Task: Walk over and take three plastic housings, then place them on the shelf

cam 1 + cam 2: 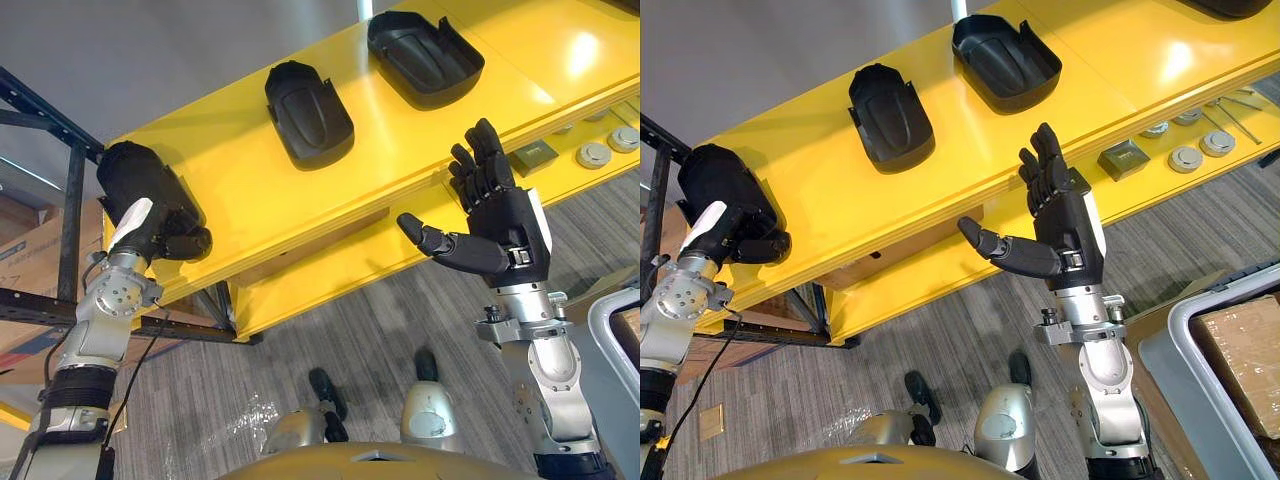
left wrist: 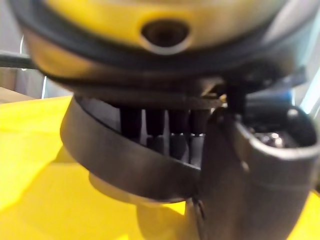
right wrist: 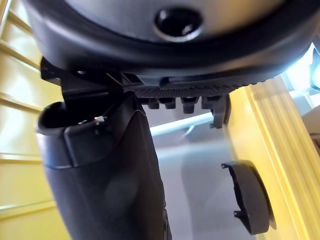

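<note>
Left robot hand (image 1: 158,236) grips housing (image 1: 133,176) at shelf (image 1: 240,200) edge.

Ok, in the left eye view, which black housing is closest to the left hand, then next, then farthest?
1. The held housing, in the left hand, at the shelf end.
2. The middle housing, further right.
3. The last housing, farthest right.

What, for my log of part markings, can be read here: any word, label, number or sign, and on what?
No text can be read.
plastic housings on the yellow shelf: no marking shows on them.
cardboard box behind the shelf's left end: a faint bluish mark, too blurred to read.
</note>
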{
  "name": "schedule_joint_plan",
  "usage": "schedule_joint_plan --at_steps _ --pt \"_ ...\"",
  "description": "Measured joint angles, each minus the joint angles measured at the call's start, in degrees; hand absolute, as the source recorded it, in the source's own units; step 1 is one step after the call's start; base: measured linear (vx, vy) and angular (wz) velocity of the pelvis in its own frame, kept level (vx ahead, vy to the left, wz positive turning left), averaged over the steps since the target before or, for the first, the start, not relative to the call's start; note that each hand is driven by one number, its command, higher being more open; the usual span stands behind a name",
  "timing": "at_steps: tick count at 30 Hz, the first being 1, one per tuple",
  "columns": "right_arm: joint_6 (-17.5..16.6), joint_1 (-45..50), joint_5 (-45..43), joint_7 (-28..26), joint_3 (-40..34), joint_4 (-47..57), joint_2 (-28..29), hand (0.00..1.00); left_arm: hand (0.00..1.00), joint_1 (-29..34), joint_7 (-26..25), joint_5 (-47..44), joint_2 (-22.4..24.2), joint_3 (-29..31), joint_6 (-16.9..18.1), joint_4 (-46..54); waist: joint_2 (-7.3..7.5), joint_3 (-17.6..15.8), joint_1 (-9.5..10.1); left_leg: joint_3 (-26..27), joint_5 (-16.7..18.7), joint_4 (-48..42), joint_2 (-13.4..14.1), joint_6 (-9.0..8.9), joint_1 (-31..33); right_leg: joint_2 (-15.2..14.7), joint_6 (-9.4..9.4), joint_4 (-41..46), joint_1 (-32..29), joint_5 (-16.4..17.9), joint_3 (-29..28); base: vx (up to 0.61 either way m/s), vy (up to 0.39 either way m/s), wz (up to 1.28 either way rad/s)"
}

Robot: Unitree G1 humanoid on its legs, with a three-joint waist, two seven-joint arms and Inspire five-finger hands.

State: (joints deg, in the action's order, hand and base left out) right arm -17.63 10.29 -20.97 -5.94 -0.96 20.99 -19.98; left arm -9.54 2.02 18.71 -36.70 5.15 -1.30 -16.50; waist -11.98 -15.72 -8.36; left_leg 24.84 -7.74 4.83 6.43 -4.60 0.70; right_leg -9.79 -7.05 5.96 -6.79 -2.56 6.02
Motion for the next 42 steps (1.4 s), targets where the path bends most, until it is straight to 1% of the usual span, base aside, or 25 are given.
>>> schedule_joint_plan --at_steps 3,7,8,11,13,15,16,18,19,20,24,27,29,31,36,42 --pt "0.0 0.0 0.0 0.0 0.0 0.0 0.0 1.0 0.0 0.0 -0.2 0.2 0.0 -0.1 1.2 0.0 0.13 0.1 0.02 0.1 0.0 0.0 0.0 0.0 0.1 0.0 -0.02 0.0 -0.1 0.0 -0.1 0.0 0.0 0.0" --pt "-0.1 0.0 0.0 -0.1 0.6 0.0 0.0 1.0 0.0 -0.2 0.0 -0.1 -0.3 -1.2 4.0 0.2 0.16 0.1 0.13 0.7 -0.1 0.0 0.0 0.09 0.0 0.0 -0.12 0.6 -0.5 -0.3 -0.7 0.03 0.002 -0.06" --pt "-0.1 0.0 0.0 -0.3 0.7 0.0 0.0 1.0 0.0 -0.6 0.4 -0.1 -0.3 -1.6 5.0 0.3 0.17 0.1 0.19 1.0 -0.3 0.0 0.0 0.43 0.0 0.0 -0.02 1.0 -0.9 -0.3 -0.9 0.04 0.001 -0.11" --pt "-0.1 0.0 0.0 -0.5 1.2 0.0 0.0 1.0 0.0 -1.7 2.6 -0.4 -0.4 -2.3 7.0 1.1 0.21 0.1 0.12 1.5 -0.3 0.0 0.1 0.47 -0.1 -0.1 0.04 1.2 -1.2 -0.3 -1.4 0.03 0.002 -0.08" --pt "-0.2 0.1 0.0 -1.0 1.3 0.0 0.0 1.0 0.0 -2.3 4.3 -0.6 -0.7 -3.2 9.4 1.6 0.21 0.1 -0.15 1.6 -0.3 0.0 0.1 0.47 -0.4 -0.1 0.21 2.0 -1.4 0.0 -1.6 0.03 0.0 -0.05" --pt "-0.2 0.1 0.0 -1.3 1.6 0.0 -0.1 1.0 0.0 -2.5 5.8 -0.7 -2.1 -4.2 11.0 2.5 0.24 0.1 -0.43 1.9 -0.3 0.0 0.2 0.47 -0.5 -0.1 0.38 3.0 -1.9 0.5 -1.9 0.01 -0.007 -0.07" --pt "-0.2 0.2 0.0 -1.5 1.7 0.0 -0.1 1.0 0.0 -2.5 6.8 -0.7 -2.9 -4.4 11.6 3.4 0.25 0.1 -0.52 2.1 -0.4 0.0 0.1 0.48 -0.5 -0.1 0.35 3.6 -2.3 0.7 -2.1 0.01 -0.011 -0.09" --pt "-0.2 0.4 0.0 -1.6 1.7 0.0 -0.1 1.0 0.0 -3.1 8.3 -1.6 -3.0 -4.4 12.1 3.7 0.26 0.1 -0.62 2.3 -0.3 0.0 0.1 0.45 -1.0 -0.1 0.37 4.6 -2.4 1.5 -2.4 0.01 -0.011 -0.07" --pt "-0.2 0.4 0.0 -1.7 1.7 0.0 -0.1 1.0 0.0 -3.4 8.6 -2.5 -3.1 -4.5 12.1 3.7 0.26 0.1 -0.67 2.4 -0.3 0.0 0.1 0.39 -1.1 -0.1 0.24 5.0 -2.6 1.8 -2.5 0.0 -0.012 -0.05" --pt "-0.2 0.3 0.0 -2.0 1.7 0.0 -0.2 1.0 0.0 -3.9 9.0 -3.2 -3.6 -4.5 12.2 3.7 0.26 0.1 -0.68 2.5 0.0 0.0 0.1 0.01 -1.0 -0.1 0.57 5.5 -3.0 2.1 -2.7 -0.01 -0.008 -0.04" --pt "-0.2 0.5 0.0 -2.4 2.2 0.0 -1.3 1.0 0.0 -4.6 9.4 -3.2 -5.2 -4.5 11.4 3.6 0.2 0.2 -1.12 3.0 0.2 0.0 0.1 0.0 -0.2 -0.1 0.62 6.7 -4.5 2.3 -3.1 0.0 -0.011 -0.04" --pt "-0.2 0.8 0.0 -2.6 2.2 0.1 -2.2 1.0 0.0 -5.8 9.4 -3.1 -5.4 -4.5 10.3 2.1 0.2 0.2 -1.2 3.1 -0.1 0.0 0.2 0.23 0.2 -0.1 0.51 7.3 -5.2 2.2 -3.2 0.01 -0.007 0.01" --pt "-0.2 0.7 0.0 -3.1 2.2 0.1 -2.5 1.0 0.0 -6.2 9.4 -3.1 -5.8 -4.5 9.4 0.6 0.19 0.2 -1.18 3.1 -0.5 0.0 0.1 0.8 0.1 -0.2 0.74 8.3 -5.5 2.7 -3.2 0.04 -0.027 0.02" --pt "-0.2 0.7 0.0 -3.5 2.2 0.1 -2.5 1.0 0.0 -6.2 9.2 -3.1 -6.3 -4.4 8.7 0.5 0.19 0.2 -0.99 2.9 -0.8 0.0 0.1 0.86 0.3 -0.3 0.73 9.3 -6.2 3.2 -3.1 0.03 -0.033 0.05" --pt "-0.2 0.7 0.0 -3.5 2.3 0.1 -2.6 1.0 0.0 -6.2 8.5 -3.1 -6.4 -4.1 8.7 -1.2 0.14 0.2 -0.76 2.2 -1.1 0.0 -0.1 0.81 0.5 -0.7 0.88 11.0 -6.7 4.2 -2.5 0.02 -0.031 0.08" --pt "-0.1 0.5 0.0 -3.4 3.5 0.1 -2.7 1.0 0.0 -6.2 8.2 -3.1 -6.4 -4.1 8.7 -1.2 0.08 0.3 -0.39 1.6 -1.2 0.0 -0.6 0.84 0.9 -1.3 0.76 11.3 -6.9 4.3 -2.2 0.01 -0.014 0.05"
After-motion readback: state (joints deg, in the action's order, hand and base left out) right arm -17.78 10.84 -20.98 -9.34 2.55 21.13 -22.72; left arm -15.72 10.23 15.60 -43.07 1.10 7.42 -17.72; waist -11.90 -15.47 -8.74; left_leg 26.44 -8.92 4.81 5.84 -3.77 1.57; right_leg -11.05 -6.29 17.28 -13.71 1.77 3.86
